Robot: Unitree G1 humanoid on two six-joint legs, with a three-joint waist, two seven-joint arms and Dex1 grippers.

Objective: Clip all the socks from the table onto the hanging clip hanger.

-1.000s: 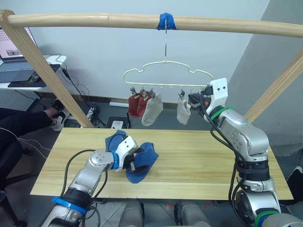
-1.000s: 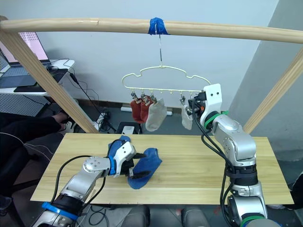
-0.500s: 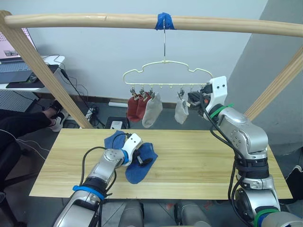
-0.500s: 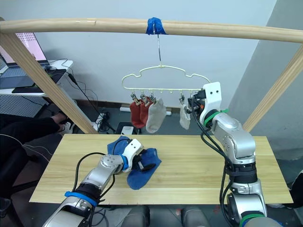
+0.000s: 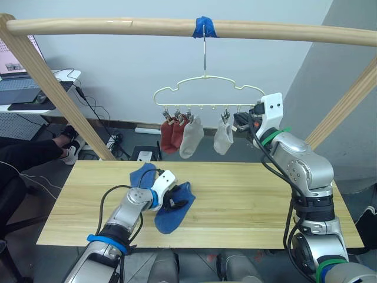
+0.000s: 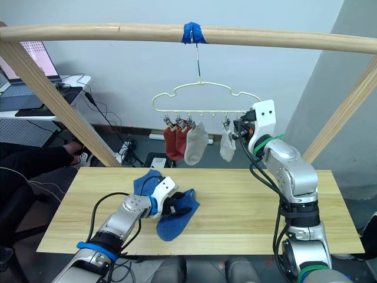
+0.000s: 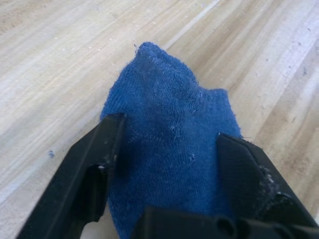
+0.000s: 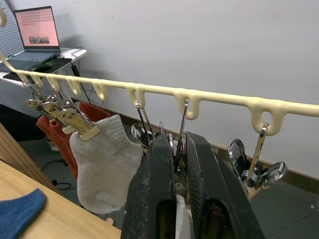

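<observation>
- The left gripper (image 7: 169, 149) has its jaws spread astride a soft blue ankle sock (image 5: 172, 207) lying on the pale wooden-plank desk (image 5: 247, 200).
- The right gripper (image 8: 173, 149) has its jaws pinched on a metal clip of the gold wire clip hanger (image 5: 203, 82).
- Four socks hang clipped; two blue ones remain.

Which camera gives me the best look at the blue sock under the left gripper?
The left wrist view: the blue sock lies on the table between the open fingers of the left gripper. Both eye views show it smaller, partly covered by that gripper.
</observation>
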